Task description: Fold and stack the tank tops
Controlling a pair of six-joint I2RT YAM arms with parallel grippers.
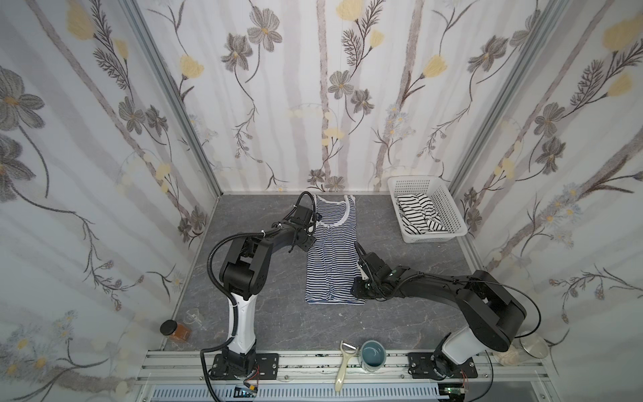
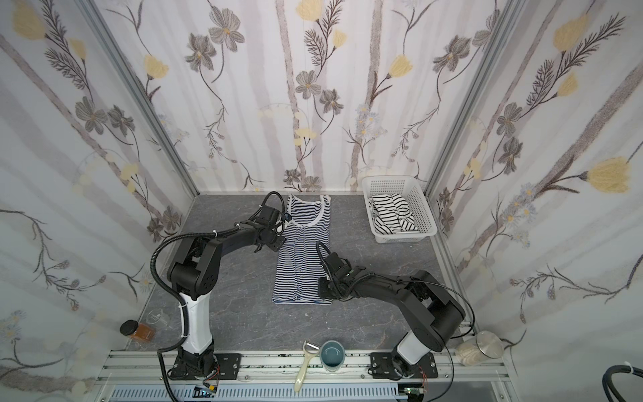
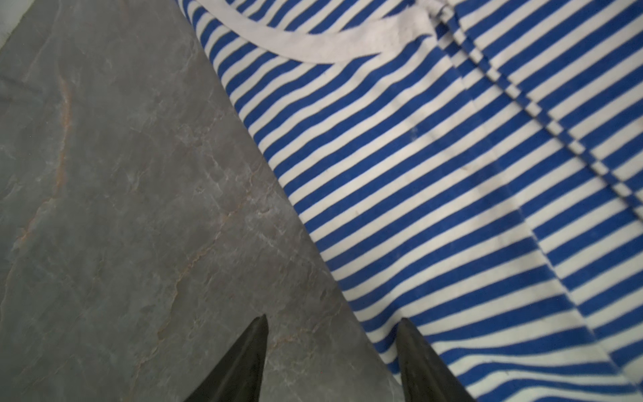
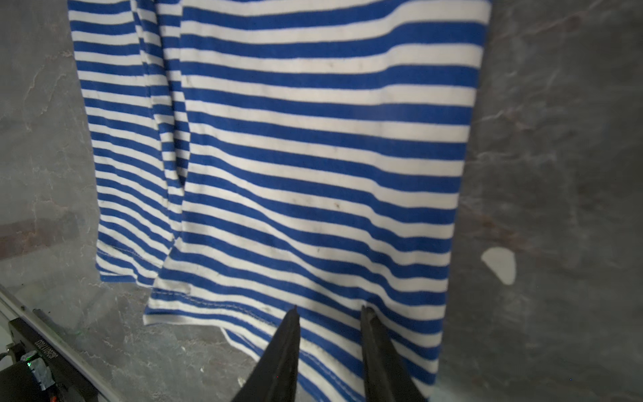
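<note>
A navy-and-white striped tank top lies flat mid-table in both top views, folded lengthwise into a narrow strip with its neckline toward the back wall. My left gripper is open at the strip's left edge near the neckline; one fingertip is over the fabric and the other over bare table, with nothing between them. My right gripper is open a little just above the hem's right corner, with striped cloth showing in the gap. The black-striped white tank top lies crumpled in the basket.
The white perforated basket stands at the back right. An amber jar lies at the front left. A peeler and a teal cup rest on the front rail. A lidded glass jar stands front right. Walls close three sides.
</note>
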